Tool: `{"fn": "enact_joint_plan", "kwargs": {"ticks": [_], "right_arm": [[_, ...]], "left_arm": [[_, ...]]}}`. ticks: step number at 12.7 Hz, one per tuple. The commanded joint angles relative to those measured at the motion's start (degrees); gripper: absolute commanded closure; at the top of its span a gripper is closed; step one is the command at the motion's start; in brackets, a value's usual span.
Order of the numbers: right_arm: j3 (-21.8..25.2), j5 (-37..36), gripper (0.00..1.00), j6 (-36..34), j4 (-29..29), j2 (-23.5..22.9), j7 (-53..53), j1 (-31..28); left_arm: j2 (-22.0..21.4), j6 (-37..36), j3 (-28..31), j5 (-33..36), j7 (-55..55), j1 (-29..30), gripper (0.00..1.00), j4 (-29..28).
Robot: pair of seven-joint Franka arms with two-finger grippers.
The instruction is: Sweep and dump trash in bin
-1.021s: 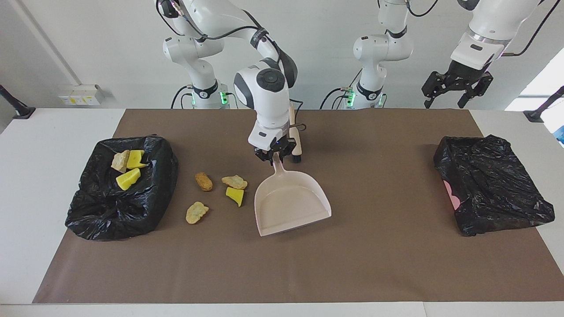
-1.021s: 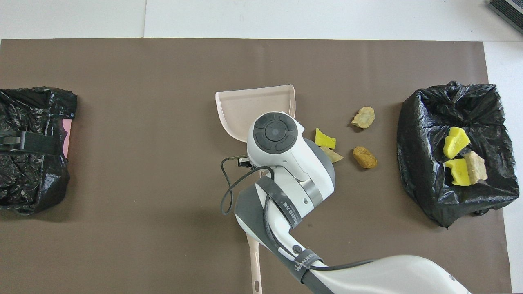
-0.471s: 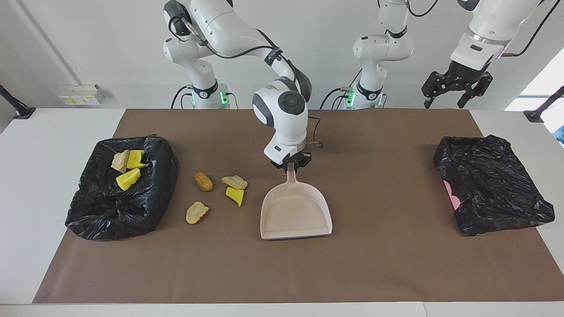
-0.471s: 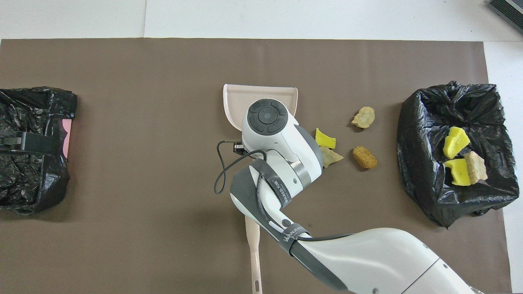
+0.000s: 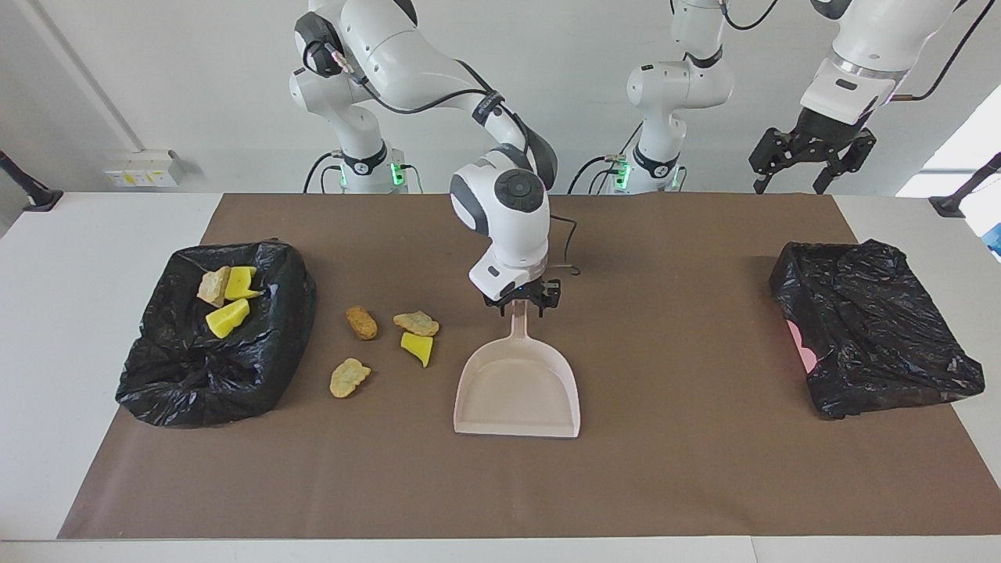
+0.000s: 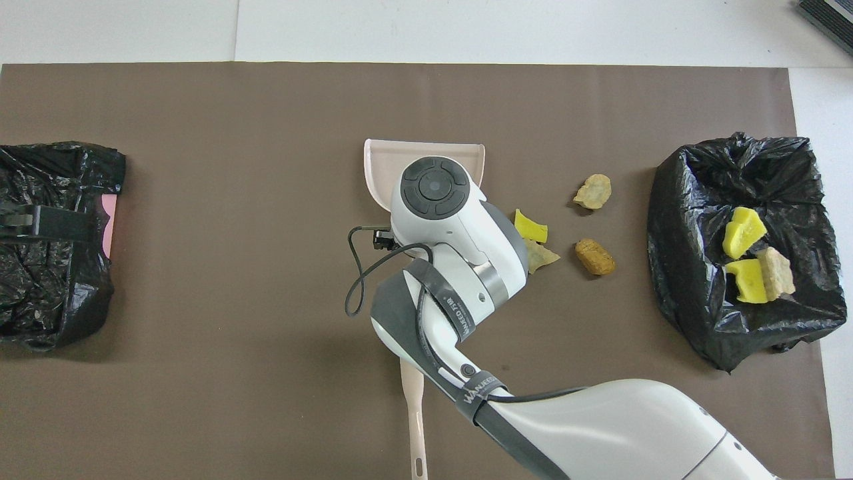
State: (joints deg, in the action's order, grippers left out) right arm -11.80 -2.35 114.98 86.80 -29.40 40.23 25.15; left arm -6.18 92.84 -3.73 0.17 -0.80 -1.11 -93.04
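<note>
One camera looked down from high across the table toward the robots, another steeply from above their end; both shared the brown mat (image 5: 665, 469) (image 6: 200, 200).

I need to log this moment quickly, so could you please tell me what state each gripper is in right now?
Right gripper: opening on the beige dustpan, letting go of its handle.
Left gripper: open, holding nothing, waiting raised near its base.
</note>
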Motion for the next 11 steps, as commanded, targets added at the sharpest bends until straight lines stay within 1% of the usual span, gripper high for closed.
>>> {"fn": "enact_joint_plan", "kwargs": {"ticks": [1, 3, 5, 6, 8, 10, 11], "right_arm": [[-1.99, 1.38, 0.00, -1.77, 5.19, 5.47, 1.61, -0.11], [-3.83, 1.47, 0.00, -1.42, 12.13, 10.74, 2.22, -0.02], [-4.54, 1.82, 0.00, -1.33, 18.29, 15.49, 2.31, 0.94], [-4.54, 3.47, 0.00, -0.99, 21.02, 17.43, 2.49, 2.43], [-4.54, 4.89, 0.00, -0.02, 25.51, 20.34, 4.85, 3.75], [-4.54, 7.26, 0.00, 0.42, 30.07, 23.32, 6.44, 5.43], [-4.54, 9.27, 0.00, 1.73, 32.97, 24.91, 6.44, 6.13]], "left_arm": [[2.12, 6.11, -0.22, 0.09, -0.17, -0.21, 0.00, -0.40], [5.54, 11.55, -0.57, -0.17, -0.78, -0.56, 0.00, 0.13], [9.76, 15.16, -1.45, -0.87, -3.32, -1.35, 0.00, 1.27], [11.70, 17.09, -1.54, -1.05, -3.77, -2.31, 0.00, 2.06], [15.13, 19.30, -1.63, -1.05, -5.17, -5.90, 0.00, 2.86], [18.38, 22.19, -1.63, -0.88, -11.74, -9.68, 0.00, 3.65], [18.83, 22.99, -1.63, -1.05, -13.77, -11.44, 0.00, 3.65]]}}
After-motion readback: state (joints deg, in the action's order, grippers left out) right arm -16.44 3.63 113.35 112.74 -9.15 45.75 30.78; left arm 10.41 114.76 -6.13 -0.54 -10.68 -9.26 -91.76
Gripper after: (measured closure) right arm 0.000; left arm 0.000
